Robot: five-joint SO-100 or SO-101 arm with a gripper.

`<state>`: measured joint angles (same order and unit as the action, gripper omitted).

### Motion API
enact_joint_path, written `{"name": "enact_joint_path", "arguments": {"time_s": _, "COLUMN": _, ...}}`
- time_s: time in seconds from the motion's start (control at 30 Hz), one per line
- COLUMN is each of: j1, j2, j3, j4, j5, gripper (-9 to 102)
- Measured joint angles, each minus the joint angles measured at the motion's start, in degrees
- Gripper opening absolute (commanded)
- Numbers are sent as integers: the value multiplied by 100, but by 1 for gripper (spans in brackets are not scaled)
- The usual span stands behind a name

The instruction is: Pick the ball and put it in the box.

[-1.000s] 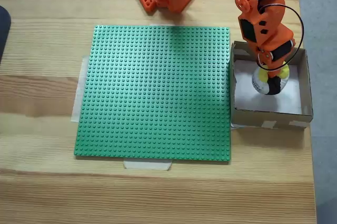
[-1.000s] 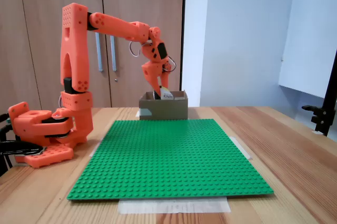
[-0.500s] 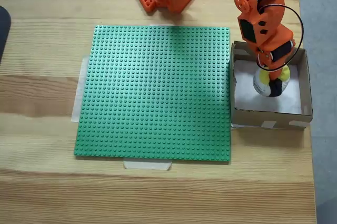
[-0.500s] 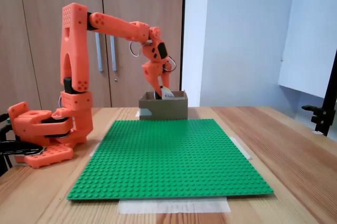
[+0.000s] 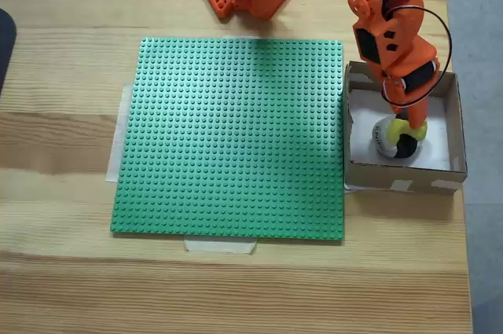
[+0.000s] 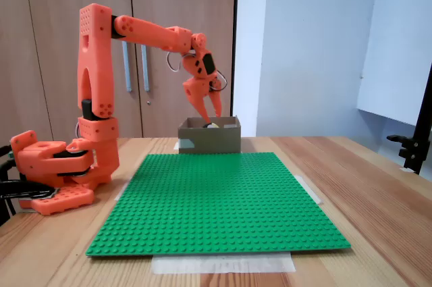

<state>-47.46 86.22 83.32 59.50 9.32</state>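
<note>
From above I see the ball point(image 5: 395, 137) lying on the white floor of the box point(image 5: 454, 131), toward its front wall and roughly midway between the side walls. The gripper point(image 5: 405, 118) hangs over the box just behind the ball; from this angle its tips overlap the ball's upper edge and I cannot tell if they touch it. In the side-on fixed view the gripper point(image 6: 210, 111) has its two fingers spread apart like an inverted V above the box point(image 6: 210, 136), with clear daylight between them and nothing held. There only a sliver of the ball point(image 6: 212, 125) peeks over the box rim, below the fingertips. The box sits on the table point(image 5: 63, 75) right against the right edge of the green baseplate point(image 5: 232, 137) in the top-down view, pale tape at its front corners. The arm's base point(image 6: 57, 172) stands at the left in the side-on view, its upper links reaching across to the box.
</note>
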Motion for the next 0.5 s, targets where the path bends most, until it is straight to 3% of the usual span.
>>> {"name": "enact_joint_path", "arguments": {"time_s": 0.5, "j1": 237, "j2": 1134, "j3": 141, "j4": 141, "j5": -246, "gripper": 11}}
